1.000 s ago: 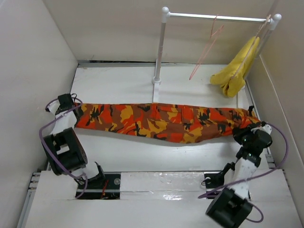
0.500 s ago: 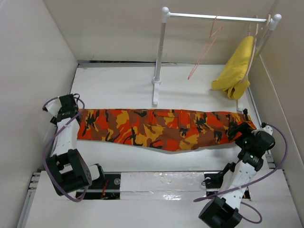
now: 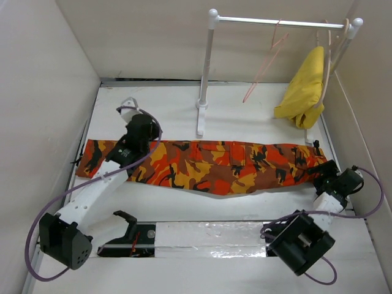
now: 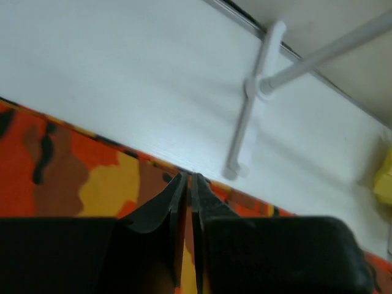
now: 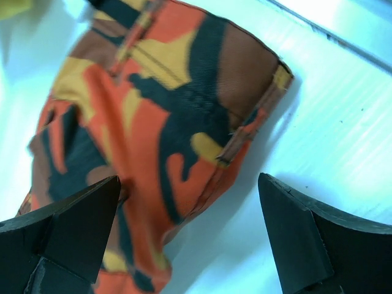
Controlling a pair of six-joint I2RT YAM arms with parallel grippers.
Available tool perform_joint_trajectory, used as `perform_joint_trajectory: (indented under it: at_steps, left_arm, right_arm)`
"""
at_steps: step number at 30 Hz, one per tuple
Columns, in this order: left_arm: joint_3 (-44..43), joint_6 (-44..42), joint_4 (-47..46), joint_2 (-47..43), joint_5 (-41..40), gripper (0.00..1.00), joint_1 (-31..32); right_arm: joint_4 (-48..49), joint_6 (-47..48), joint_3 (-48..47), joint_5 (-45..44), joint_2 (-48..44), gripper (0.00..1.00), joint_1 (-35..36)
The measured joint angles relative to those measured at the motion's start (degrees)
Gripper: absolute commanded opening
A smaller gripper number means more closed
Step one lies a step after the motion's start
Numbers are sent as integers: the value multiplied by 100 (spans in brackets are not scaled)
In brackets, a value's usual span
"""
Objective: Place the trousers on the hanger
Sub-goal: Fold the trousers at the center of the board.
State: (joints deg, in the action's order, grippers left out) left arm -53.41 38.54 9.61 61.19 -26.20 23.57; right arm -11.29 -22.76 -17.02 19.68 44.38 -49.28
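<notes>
R gripper (image 5: 188,184) is released, jaws wide, at the right end of the trousers (image 3: 214,164). L gripper (image 4: 188,176) has fingers nearly together well above the trousers; it's not pinching cloth. Trousers lie flat across table (image 3: 159,104). Behind, hanger (image 3: 264,64) hooked on rail stand (image 3: 208,67).

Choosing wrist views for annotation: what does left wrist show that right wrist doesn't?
Left wrist only: the white rail stand, post and foot, beyond the trousers. It also shows the left pincer, fingers nearly closed high above the fabric; it pinches no cloth. Right wrist only: one end of the trousers with its stitched corner, and the right pincer, fingers wide apart, holding nothing. Both: camouflage fabric lying on the white table.
</notes>
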Motion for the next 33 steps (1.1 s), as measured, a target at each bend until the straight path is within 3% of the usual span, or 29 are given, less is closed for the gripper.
perform_joint_trajectory:
  at_steps: [5, 9, 12, 16, 17, 22, 24, 28, 33]
  left_arm:
    - [798, 190, -693, -42, 619, 0, 717]
    - [1392, 249, -999, -39, 743, 0, 1309]
    - [1521, 227, -1145, -4, 505, 0, 2026]
    - [1513, 153, -1497, 247, 136, 0, 2973]
    - [1513, 140, -1545, 365, 57, 0, 3119]
    - [1543, 133, -1742, 841, -256, 0, 3244]
    - [1650, 136, -1884, 855, -323, 0, 3244]
    - [2050, 151, -2197, 837, -396, 0, 3244]
    - [2533, 313, -2382, 837, -380, 0, 3285]
  right_arm:
    - [782, -365, 173, 310, 835, 100, -452]
    - [1580, -789, 313, 278, 1113, 95, -339]
    - [1998, -1093, 474, 13, 1130, 76, 109]
    - [2361, -1316, 509, -411, 1152, 15, 680]
    - [2446, -1338, 507, -450, 1156, 3, 778]
    - [2553, -1008, 468, -378, 721, 0, 1285]
    - [2479, -769, 424, -372, 192, 0, 1954]
    - [2033, -284, 63, -651, -946, 0, 4358]
    - [1325, -96, -748, -1532, -1250, 0, 6999]
